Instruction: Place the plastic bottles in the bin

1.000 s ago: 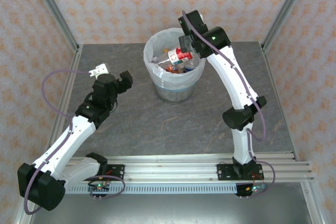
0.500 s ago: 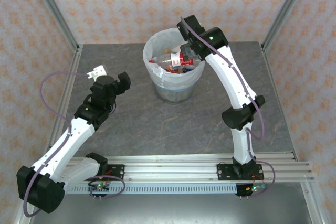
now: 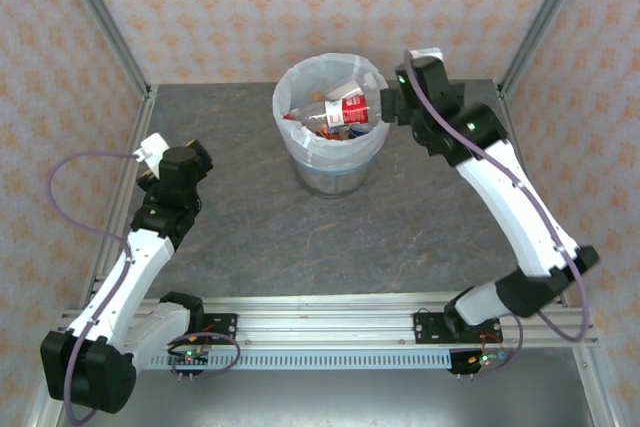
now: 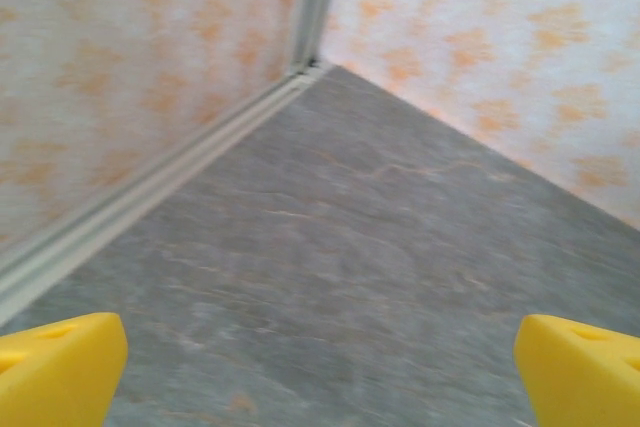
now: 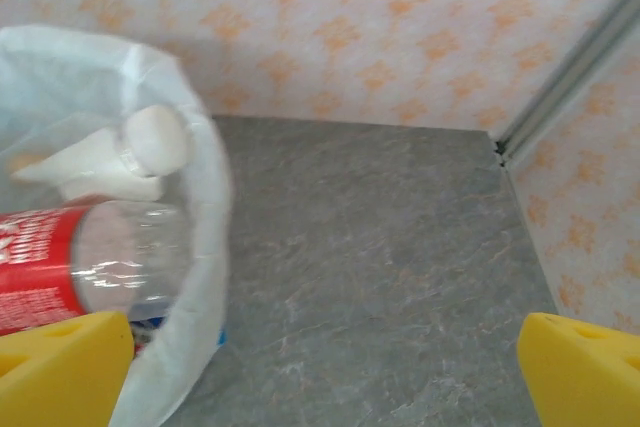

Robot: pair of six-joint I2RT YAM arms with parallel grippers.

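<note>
Several plastic bottles lay heaped inside the bin. The top one, a clear bottle with a red label, lay nearly on its side across the mouth, its long axis running left to right and rising a little toward the right rim. In my right wrist view its clear, rounded end pointed at the bag wall; I could not tell which end bore the cap. White lettering on the label was too small to read. Beside it sat a rounded white cap. The bin was a round, translucent grey bucket lined with a crinkled white bag, standing far back on the grey stone-patterned table. The right gripper hung just outside that rim, yellow fingers spread wide, empty. The left gripper, well apart at the table's left, gaped likewise.
</note>
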